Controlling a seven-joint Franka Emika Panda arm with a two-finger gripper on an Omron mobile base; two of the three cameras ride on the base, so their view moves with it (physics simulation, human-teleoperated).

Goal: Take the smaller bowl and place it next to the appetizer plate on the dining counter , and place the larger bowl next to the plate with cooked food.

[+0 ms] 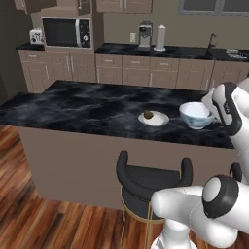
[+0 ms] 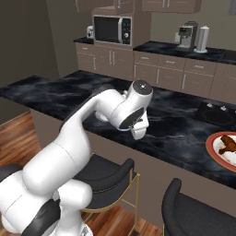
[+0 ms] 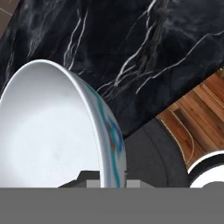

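Black marbled table [image 1: 73,104] carries the work. Nearest, the claw [image 3: 112,181] grasps the small bowl [image 1: 197,115] by its rim, just beside the appetizer plate [image 1: 153,118]. Release remains; the larger bowl is judged unplaced. Farther along sits the food plate [image 2: 226,147].

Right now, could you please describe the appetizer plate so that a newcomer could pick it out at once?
Find the dining counter, the long black marbled top. Near its front edge, above the black stool, lies the appetizer plate. It is small, flat and plain white with one dark morsel on it, unlike the smaller bowl just to its right.
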